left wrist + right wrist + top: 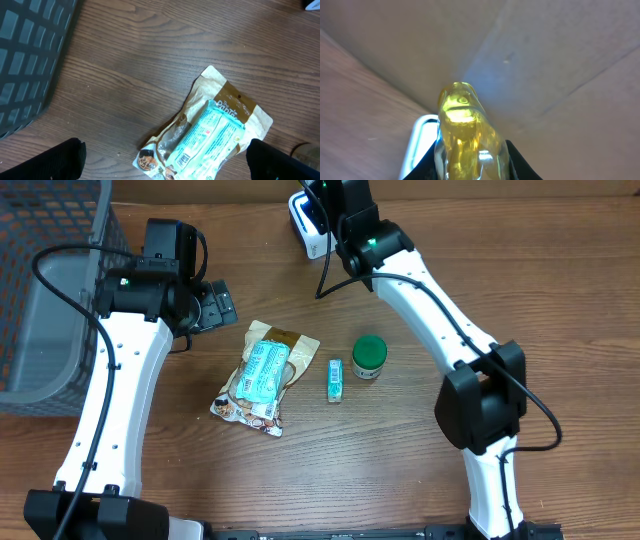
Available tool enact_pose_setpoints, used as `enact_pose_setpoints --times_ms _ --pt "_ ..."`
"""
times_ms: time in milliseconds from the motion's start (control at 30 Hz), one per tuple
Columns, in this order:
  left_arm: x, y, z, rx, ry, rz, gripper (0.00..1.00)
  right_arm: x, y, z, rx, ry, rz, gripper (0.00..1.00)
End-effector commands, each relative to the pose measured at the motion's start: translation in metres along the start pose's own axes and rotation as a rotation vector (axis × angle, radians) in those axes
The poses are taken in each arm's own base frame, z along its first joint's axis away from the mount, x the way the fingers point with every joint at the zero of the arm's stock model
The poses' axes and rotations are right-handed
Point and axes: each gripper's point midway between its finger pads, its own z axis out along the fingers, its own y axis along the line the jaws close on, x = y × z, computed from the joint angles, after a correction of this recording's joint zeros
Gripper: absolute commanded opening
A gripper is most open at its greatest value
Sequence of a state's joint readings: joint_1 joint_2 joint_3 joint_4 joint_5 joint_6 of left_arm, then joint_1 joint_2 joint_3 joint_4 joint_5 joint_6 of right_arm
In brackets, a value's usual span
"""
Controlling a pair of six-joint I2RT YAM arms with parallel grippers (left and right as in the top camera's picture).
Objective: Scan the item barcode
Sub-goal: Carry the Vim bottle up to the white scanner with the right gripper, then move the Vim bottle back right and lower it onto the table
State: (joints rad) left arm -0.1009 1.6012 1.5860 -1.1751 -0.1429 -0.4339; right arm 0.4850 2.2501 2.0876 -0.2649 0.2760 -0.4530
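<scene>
A brown snack bag (262,375) with a teal packet and a barcode on it lies flat at the table's middle. In the left wrist view the bag (210,135) is just below my left gripper (167,162). My left gripper (215,305) hangs open beside the bag's upper left, its black fingertips (65,160) wide apart with nothing between them. At the back, my right gripper (322,222) is over a white and blue scanner (303,225). The right wrist view shows my right gripper (470,160) shut on the scanner's clear yellow part (462,130), with a white rim beside it.
A small teal pack (335,379) and a green-lidded jar (369,357) sit right of the bag. A grey mesh basket (45,300) stands at the far left, and its wall (25,65) shows in the left wrist view. Cables run along both arms.
</scene>
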Motion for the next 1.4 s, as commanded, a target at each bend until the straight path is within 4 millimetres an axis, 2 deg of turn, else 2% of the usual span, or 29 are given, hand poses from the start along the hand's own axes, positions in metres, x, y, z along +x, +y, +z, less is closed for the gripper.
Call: enact_pose_setpoints --times_ms 0,200,400,667,800,867,1033,1133,1233,1367 --pt "-0.005 -0.001 -0.004 0.009 -0.017 0.014 1.0 0.004 -0.016 0.009 0.136 0.023 -0.111 0.04" --pt "-0.005 -0.001 -0.004 0.009 -0.017 0.015 1.0 0.014 -0.005 0.023 0.192 0.032 -0.158 0.04" --pt "-0.005 -0.001 -0.004 0.009 -0.017 0.015 1.0 0.007 0.006 0.032 0.305 -0.001 -0.317 0.04" --pt "-0.005 -0.001 -0.004 0.009 -0.017 0.014 1.0 0.027 0.036 0.044 0.297 0.04 -0.422 0.04" --pt "-0.005 -0.001 -0.004 0.009 -0.017 0.014 1.0 0.028 0.04 0.044 0.292 0.04 -0.425 0.04" --pt "-0.005 -0.001 -0.004 0.009 -0.017 0.014 1.0 0.027 0.04 0.044 0.294 0.038 -0.423 0.08" --pt "-0.005 -0.001 -0.004 0.009 -0.017 0.015 1.0 0.002 0.022 0.029 0.343 -0.002 -0.389 0.17" --pt "-0.005 -0.001 -0.004 0.009 -0.017 0.014 1.0 -0.028 -0.003 0.006 0.379 -0.044 -0.354 0.19" --pt "-0.005 -0.001 -0.004 0.009 -0.017 0.015 1.0 -0.048 -0.031 -0.021 0.408 -0.05 -0.288 0.19" --pt "-0.005 -0.001 -0.004 0.009 -0.017 0.014 1.0 -0.046 -0.06 -0.053 0.372 0.021 -0.16 0.19"
